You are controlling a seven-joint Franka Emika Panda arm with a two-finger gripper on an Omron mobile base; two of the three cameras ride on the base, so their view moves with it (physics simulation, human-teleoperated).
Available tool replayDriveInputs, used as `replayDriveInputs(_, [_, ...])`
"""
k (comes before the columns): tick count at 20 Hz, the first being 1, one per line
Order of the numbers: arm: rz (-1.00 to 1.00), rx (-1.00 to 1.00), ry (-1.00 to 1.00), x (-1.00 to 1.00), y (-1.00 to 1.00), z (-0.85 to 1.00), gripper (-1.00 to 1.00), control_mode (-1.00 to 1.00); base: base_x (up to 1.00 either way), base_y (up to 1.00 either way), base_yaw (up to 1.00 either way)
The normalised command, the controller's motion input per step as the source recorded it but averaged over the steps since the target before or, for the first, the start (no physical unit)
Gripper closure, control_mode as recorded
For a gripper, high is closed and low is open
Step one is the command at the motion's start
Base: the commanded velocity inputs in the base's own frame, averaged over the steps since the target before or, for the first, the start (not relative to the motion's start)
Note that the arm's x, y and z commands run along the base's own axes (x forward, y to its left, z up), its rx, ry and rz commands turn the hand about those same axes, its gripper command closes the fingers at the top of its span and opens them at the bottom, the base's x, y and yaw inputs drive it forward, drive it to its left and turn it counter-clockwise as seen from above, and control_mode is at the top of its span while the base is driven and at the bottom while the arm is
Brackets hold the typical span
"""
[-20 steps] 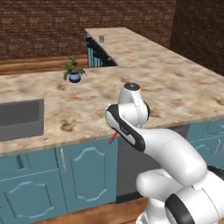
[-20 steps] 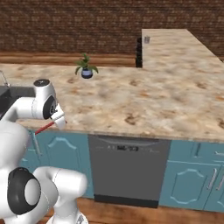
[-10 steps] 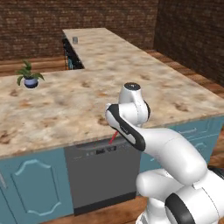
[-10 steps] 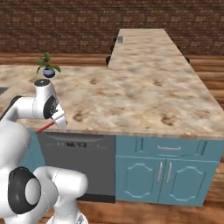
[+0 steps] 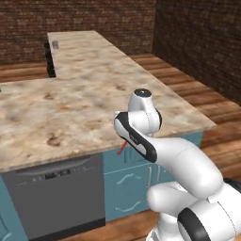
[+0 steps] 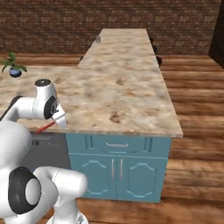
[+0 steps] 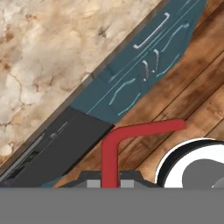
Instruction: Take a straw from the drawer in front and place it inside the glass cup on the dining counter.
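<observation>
The dining counter (image 5: 94, 61) runs from the front stone top toward the brick wall at the back, and the glass cup (image 5: 55, 44) stands at its far end, near the left edge in the left base view, well apart from the arm. Below the front edge of the counter sit a dark dishwasher (image 5: 56, 195) and teal cabinet doors (image 6: 116, 173) with a closed drawer (image 6: 117, 145) above them. The hand (image 7: 110, 181) is closed on the straw (image 7: 118, 146), which rises between the fingertips and bends sideways at its short end, held in the air just off the counter's front edge.
</observation>
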Motion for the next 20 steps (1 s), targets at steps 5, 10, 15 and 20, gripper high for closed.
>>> replayDriveInputs(5, [0.0,0.0,0.0,0.0,0.0,0.0,1.0,1.0,0.19,-1.0,-0.01])
replayDriveInputs(10, [0.0,0.0,0.0,0.0,0.0,0.0,1.0,1.0,0.22,-1.0,0.0])
replayDriveInputs(15, [0.0,0.0,0.0,0.0,0.0,0.0,1.0,1.0,0.29,-1.0,0.0])
replayDriveInputs(20, [0.0,0.0,0.0,0.0,0.0,0.0,1.0,1.0,0.39,-1.0,0.0])
